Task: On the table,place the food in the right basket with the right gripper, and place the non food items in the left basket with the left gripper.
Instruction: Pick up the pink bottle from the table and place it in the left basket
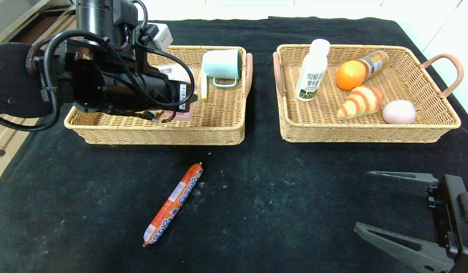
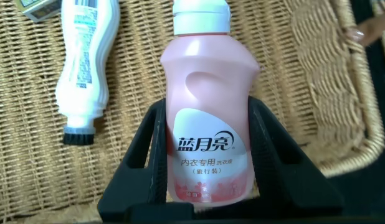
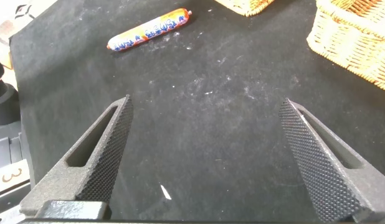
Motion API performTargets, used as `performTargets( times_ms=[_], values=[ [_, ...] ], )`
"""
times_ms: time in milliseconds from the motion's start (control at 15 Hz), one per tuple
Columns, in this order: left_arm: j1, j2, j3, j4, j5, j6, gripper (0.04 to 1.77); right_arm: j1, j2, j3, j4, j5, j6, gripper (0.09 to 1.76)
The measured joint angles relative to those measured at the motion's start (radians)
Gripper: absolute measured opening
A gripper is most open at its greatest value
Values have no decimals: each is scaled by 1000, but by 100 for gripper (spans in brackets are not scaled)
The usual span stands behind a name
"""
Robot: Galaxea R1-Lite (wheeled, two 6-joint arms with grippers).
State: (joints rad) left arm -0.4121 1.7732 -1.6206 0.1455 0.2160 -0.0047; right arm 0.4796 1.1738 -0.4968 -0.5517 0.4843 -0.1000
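pink detergent bottle [image 2: 208, 124] clamped between the left gripper [image 2: 208, 180] fingers, over the left basket [image 1: 218, 125]. right gripper [image 3: 205, 155] spread wide above the table [image 1: 275, 197], well apart from the sausage [image 1: 173, 204].

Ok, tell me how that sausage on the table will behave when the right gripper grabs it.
The sausage is a long round tube lying flat, so it will probably roll if nudged. Its glossy wrapper looks slippery. The right gripper, open, should probably close across its middle.
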Motion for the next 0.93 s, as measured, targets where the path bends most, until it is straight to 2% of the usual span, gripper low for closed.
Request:
performTargets(
  times_ms=[400,733,933],
  values=[
    [21,64,-68,-30,33,-6,84,7,0,5,-1,0,-7,171],
    [22,94,-74,-46,47,-9,85,9,-1,6,-2,1,-7,171],
    [21,99,-74,-47,48,-9,113,9,-2,6,-3,1,-8,171]
  ],
)
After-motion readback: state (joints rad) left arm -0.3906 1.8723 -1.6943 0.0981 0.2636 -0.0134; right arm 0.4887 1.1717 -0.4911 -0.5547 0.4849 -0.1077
